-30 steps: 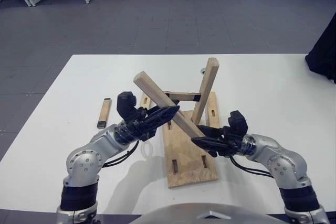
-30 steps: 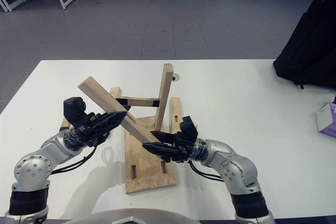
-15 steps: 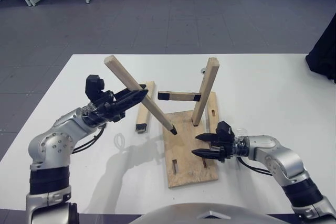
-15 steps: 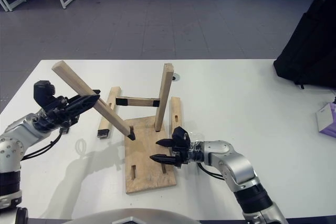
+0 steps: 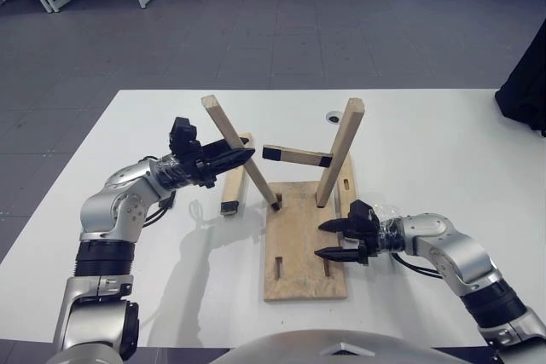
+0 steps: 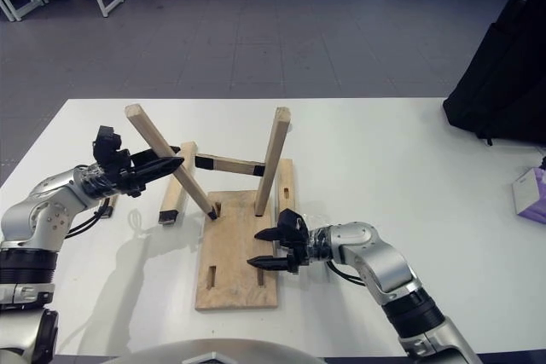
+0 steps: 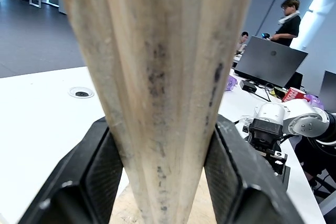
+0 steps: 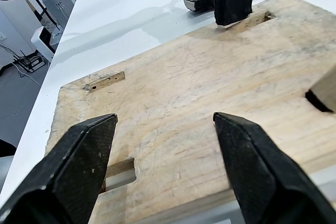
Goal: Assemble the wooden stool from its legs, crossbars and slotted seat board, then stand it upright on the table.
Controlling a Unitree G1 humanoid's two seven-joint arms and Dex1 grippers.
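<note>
Logged left gripper clamped on tilted leg near mid-length. Confirmed in left wrist view: both fingers pressed flat against the wood. Traced leg's black-tipped lower end down and ahead of that gripper to far-left slot of seat board. At the slot mouth; cannot tell whether seated. Noted loose leg flat on table, just below left gripper. Found crossbar past that gripper's tips, joined to standing leg; black free end near tilted leg but apart from it. Noted slotted rail lying flat just beyond right gripper. Recorded right gripper open and empty, fingers spread low over board's right edge.
</note>
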